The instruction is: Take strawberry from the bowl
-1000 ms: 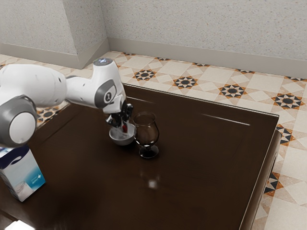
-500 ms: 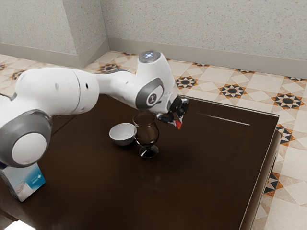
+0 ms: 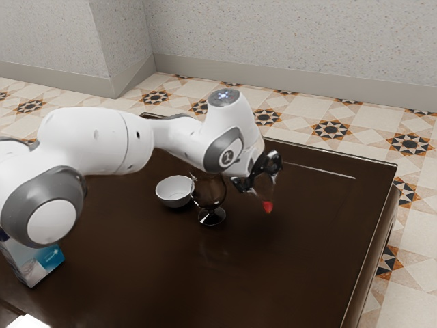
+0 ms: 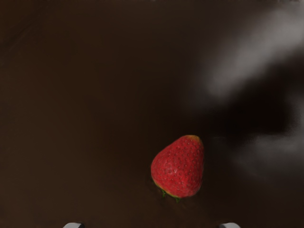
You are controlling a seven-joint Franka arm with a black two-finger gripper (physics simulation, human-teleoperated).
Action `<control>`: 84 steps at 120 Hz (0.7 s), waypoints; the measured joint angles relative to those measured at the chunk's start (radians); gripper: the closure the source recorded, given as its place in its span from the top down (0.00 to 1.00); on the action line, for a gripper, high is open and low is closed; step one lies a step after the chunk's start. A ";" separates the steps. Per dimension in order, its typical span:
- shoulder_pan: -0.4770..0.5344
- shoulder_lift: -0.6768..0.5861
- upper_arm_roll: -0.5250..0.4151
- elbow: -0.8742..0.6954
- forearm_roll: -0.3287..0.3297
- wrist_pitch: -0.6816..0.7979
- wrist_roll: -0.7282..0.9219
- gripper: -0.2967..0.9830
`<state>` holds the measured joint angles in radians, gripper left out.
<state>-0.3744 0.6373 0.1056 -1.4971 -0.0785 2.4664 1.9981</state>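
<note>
My gripper is over the dark table, past the glass toward the exterior view's right, with its fingers spread apart. Just below them is the red strawberry, clear of the bowl; whether it touches the tabletop I cannot tell. In the wrist view the strawberry lies ahead of the open gripper, whose two tips stand wide apart at the lower edge, with neither touching the fruit. The white bowl sits upright beside the glass, with no fruit visible inside.
A stemmed glass stands between the bowl and my hand, close to the bowl. A blue and white carton is at the exterior view's left, near the arm's base. The table has a raised rim along its far side.
My hand has moved from the bowl past the glass toward the exterior view's right, carrying the strawberry out, then lower. The fingers have opened and the strawberry has dropped below them.
</note>
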 joint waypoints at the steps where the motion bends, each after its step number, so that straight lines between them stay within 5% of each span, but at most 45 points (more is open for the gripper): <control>1: 0.000 -0.002 0.001 -0.001 0.000 0.000 0.000 0.53; 16: -0.046 -0.118 0.049 -0.052 0.003 -0.005 -0.005 0.63; 29: -0.049 -0.378 0.091 -0.079 0.012 -0.112 -0.052 0.68; 40: 0.077 -0.606 0.092 -0.075 0.040 -0.317 -0.203 0.71; 56: 0.419 -0.759 -0.009 -0.110 0.158 -0.640 -0.509 0.74; 84: 0.443 -0.825 -0.021 -0.241 0.113 -0.869 -0.961 0.76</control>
<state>0.0689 -0.1872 0.0844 -1.7384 0.0345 1.5970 1.0375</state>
